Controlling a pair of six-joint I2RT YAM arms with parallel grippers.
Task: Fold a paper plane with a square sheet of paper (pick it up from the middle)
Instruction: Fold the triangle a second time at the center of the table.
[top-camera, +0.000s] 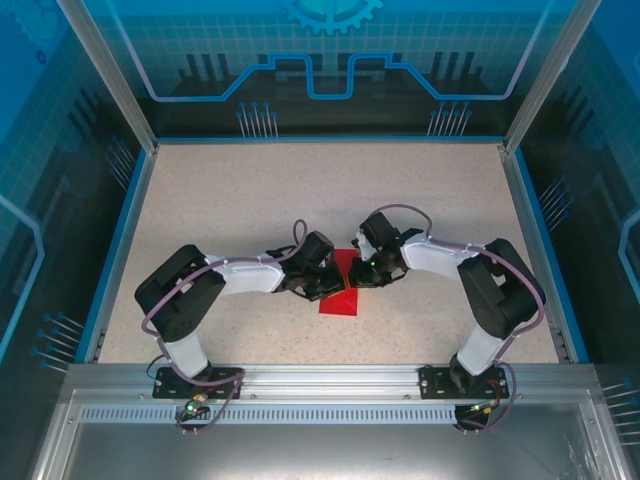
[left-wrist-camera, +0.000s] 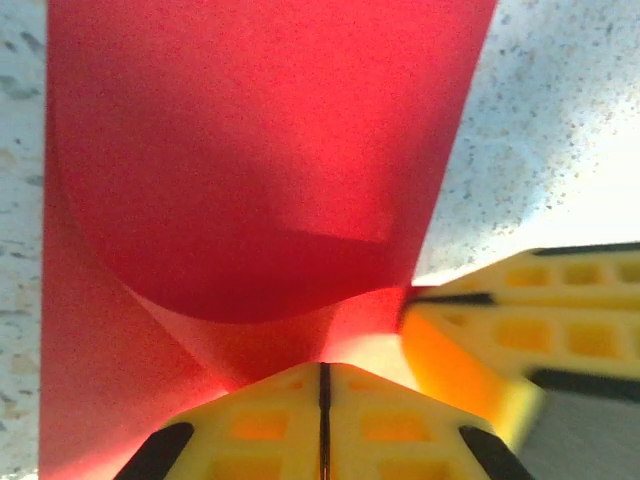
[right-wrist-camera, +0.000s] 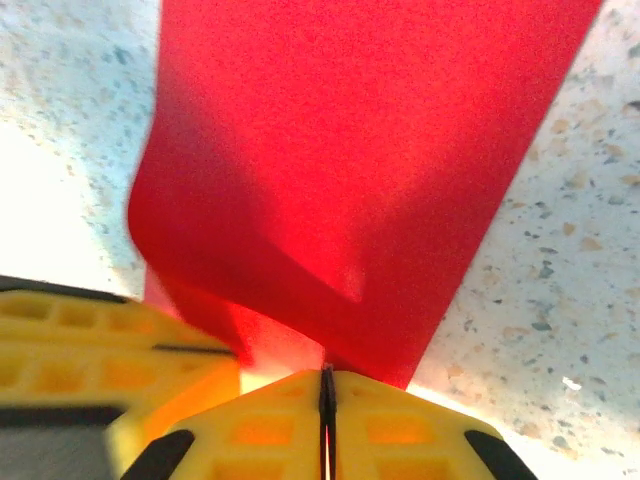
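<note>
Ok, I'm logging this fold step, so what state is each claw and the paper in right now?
left claw: shut, pinching the red paper.
right claw: shut, pinching the same paper, close beside the left claw.
square sheet of paper: held by both claws, bent over in a loose curl, not pressed into a flat crease.

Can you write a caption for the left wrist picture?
Pinched red paper curls between left tool and right tool.
</note>
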